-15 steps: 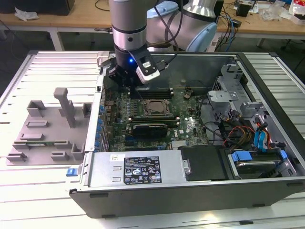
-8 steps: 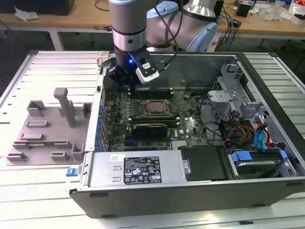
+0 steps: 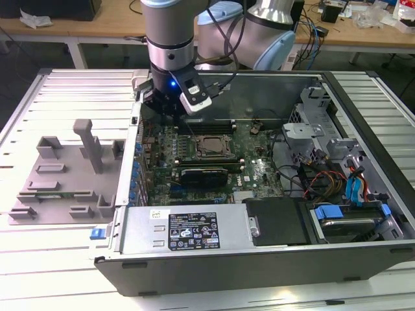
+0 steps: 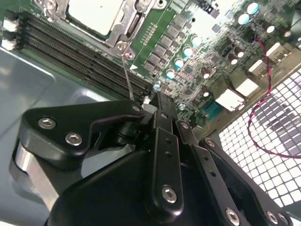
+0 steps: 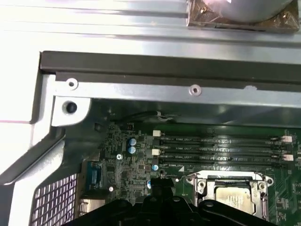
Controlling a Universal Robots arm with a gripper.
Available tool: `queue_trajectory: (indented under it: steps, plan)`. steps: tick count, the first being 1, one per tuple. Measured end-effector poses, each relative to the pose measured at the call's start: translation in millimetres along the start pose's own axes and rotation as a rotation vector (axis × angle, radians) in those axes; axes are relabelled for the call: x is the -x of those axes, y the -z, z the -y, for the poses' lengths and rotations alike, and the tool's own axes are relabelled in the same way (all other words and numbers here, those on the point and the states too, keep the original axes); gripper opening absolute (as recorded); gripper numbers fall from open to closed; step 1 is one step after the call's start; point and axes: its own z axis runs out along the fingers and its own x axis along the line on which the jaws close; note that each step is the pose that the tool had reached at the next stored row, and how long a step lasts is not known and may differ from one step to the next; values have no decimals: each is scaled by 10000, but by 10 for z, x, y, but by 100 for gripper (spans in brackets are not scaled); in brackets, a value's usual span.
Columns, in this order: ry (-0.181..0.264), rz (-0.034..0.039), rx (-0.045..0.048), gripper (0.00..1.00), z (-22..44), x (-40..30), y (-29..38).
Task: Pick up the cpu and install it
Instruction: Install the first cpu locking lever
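The cpu (image 3: pixel 209 146) lies flat in the motherboard's socket frame (image 3: pixel 185 150) — shiny top up; the gripper (image 4: pixel 156 98) hangs low just beyond the frame's far corner on the exterior view's left, by the memory slots (image 5: pixel 221 147) — fingers pressed together, nothing between them.

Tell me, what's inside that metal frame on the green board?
The cpu lies inside the socket frame, with its shiny top showing. Whatever sits beneath the chip is hidden by it.
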Motion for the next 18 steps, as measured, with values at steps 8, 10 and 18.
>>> queue_trajectory:
  steps: [8,10,18]
  plan:
    - [4,58,187,11,10,114,-1]
    - [4,59,187,11,17,171,-2]
    - [4,59,186,11,50,443,-3]
